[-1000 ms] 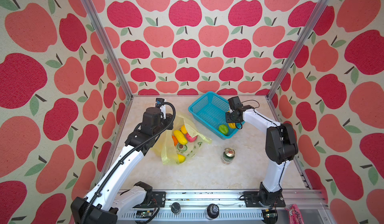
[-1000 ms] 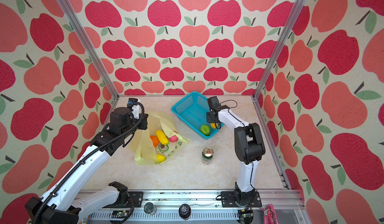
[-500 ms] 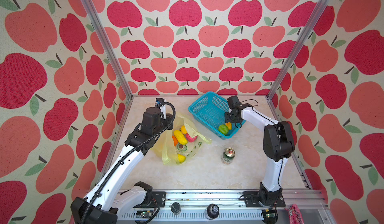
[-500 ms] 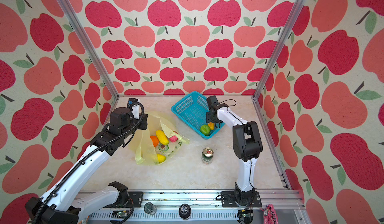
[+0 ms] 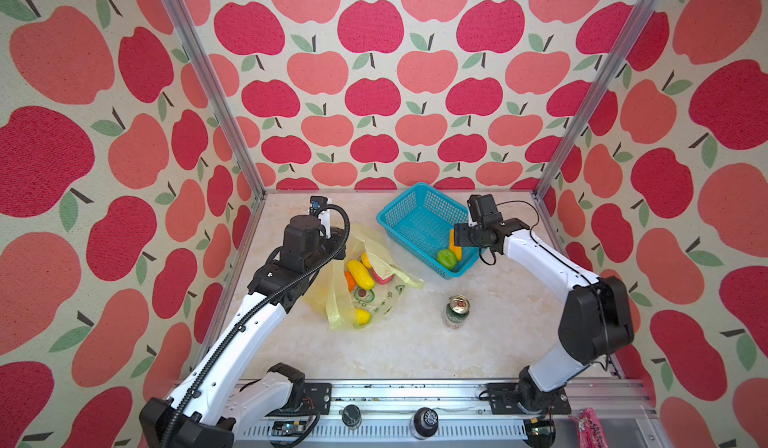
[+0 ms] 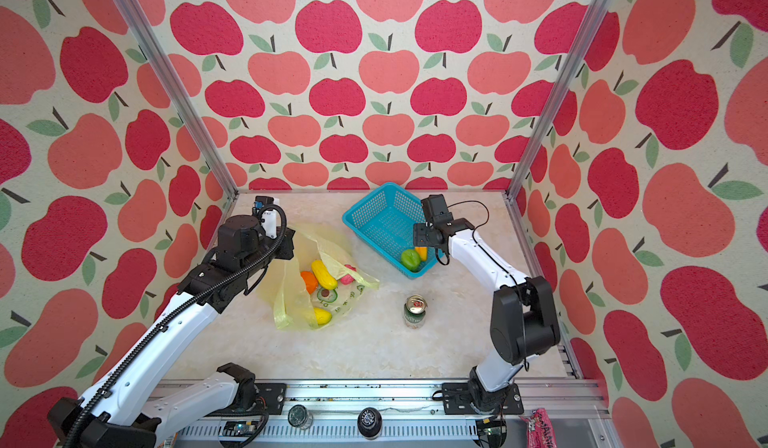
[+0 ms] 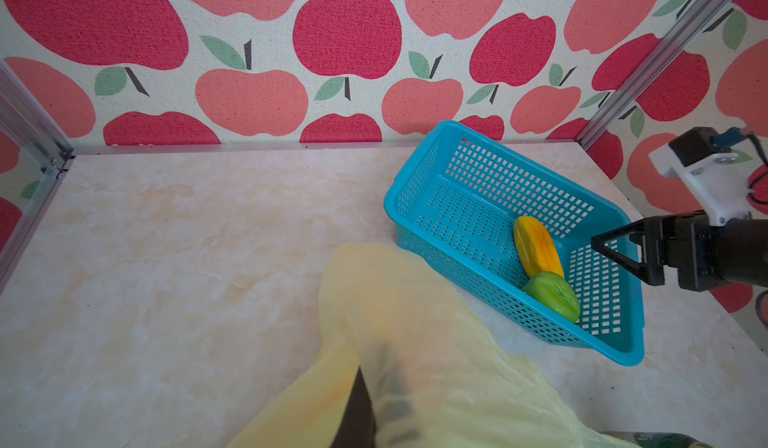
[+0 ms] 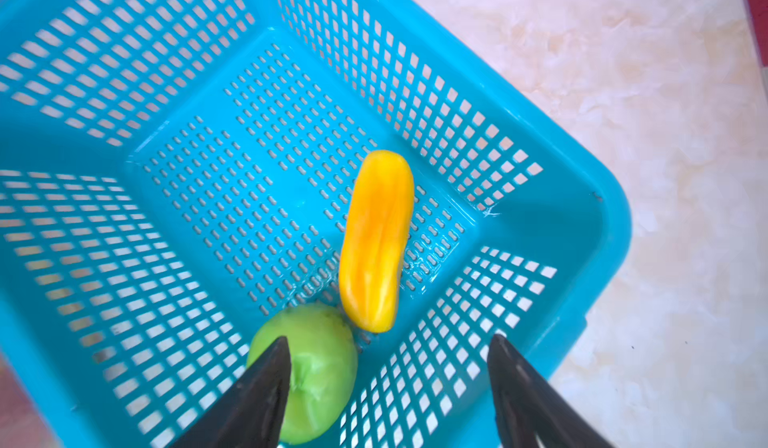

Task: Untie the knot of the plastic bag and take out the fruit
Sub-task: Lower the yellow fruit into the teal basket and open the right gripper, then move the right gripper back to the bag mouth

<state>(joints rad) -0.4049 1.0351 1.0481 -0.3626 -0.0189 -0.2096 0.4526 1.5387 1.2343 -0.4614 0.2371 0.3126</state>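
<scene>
pink packet [image 5: 589, 425]: off the bench [image 5: 395, 350], on the rail past the front right corner.
drink can [image 5: 457, 311]: upright, about mid-bench, right of the bag and apart from it.
plastic bag [image 5: 384, 298]: pale yellow with avocado prints, left of the bench's middle; flat toward the front edge, mouth open, far rim lifted toward the left edge.
handle loop [image 5: 336, 300]: loose, on the bench at the bag's right side.
small yellow fruit [image 5: 361, 316]: inside the bag, at its near end.
orange fruit [image 5: 350, 280]: inside the bag, partly under the long yellow fruit [image 5: 360, 273].
pink-red fruit [image 5: 380, 276]: inside the bag, just right of the long yellow one, partly under a fold of plastic.
left gripper [image 7: 360, 400]: clenched on the bag's raised rim; in the left wrist view mostly hidden under the draped plastic.
right gripper [image 8: 389, 338]: released, jaws wide, nothing between them; held above the basket's near right corner, over the two pieces there.
green fruit [image 8: 316, 375]: on the basket floor in that near right corner, touching the yellow-orange fruit [image 8: 376, 242].
yellow-orange fruit: long, lying flat, just behind the green one.
basket [image 5: 409, 213]: teal mesh, turned diagonally, right of centre near the bench's back edge, just beside the bag's far right side.
</scene>
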